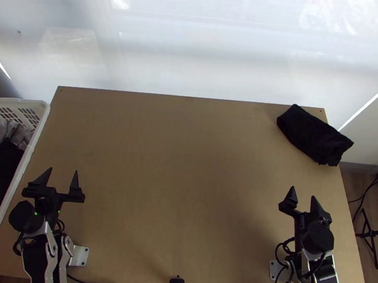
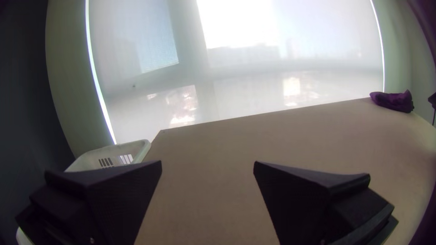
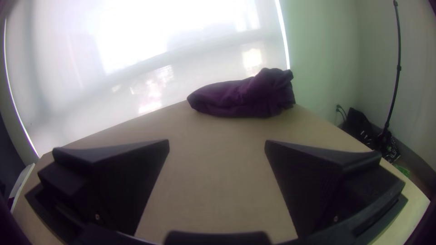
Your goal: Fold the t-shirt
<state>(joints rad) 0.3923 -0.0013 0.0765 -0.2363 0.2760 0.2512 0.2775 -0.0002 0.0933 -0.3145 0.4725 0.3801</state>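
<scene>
Daylight glows through the white blind (image 1: 207, 48) behind the wooden surface (image 1: 187, 167). From where I stand, the dark cloth bundle (image 1: 315, 135), presumably the t-shirt, lies at the upper right of the top view, compact and slantwise, one end past the surface's edge. The left end effector (image 1: 63, 170) at lower left and the right end effector (image 1: 303, 192) at lower right both have their fingers spread wide, holding nothing. I can't tell if the bundle is a finished fold. If it needs folding, I'd have the right one take a shallow pinch and draw it inward, low and slow, then spread it flat mid-surface with both before creasing; a deep grab could catch several layers, and a push could tip it off the corner.
</scene>
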